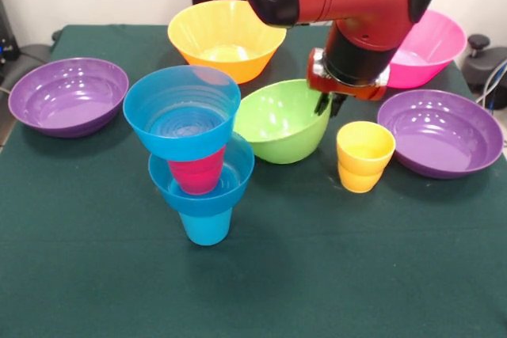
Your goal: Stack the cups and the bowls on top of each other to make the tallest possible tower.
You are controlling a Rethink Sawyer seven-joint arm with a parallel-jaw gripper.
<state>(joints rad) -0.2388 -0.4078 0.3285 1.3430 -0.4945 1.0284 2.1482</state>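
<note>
The tower stands front left of centre: a blue cup (205, 227) lowest, a small blue bowl (203, 187) on it, a red cup (196, 173) in that bowl, and a second small blue bowl (181, 112) on top, tilted slightly. My gripper (330, 104) hangs over the right rim of the lime green bowl (279, 122), just above and left of the yellow cup (364, 156), which stands upright on the cloth. The gripper has the green bowl's rim between its fingers.
The large orange bowl (226, 39) sits at the back centre and the pink bowl (432, 49) at the back right, partly behind the arm. One purple bowl (67, 95) lies at the left, another (440, 133) at the right. A green cloth (317, 275) covers the table.
</note>
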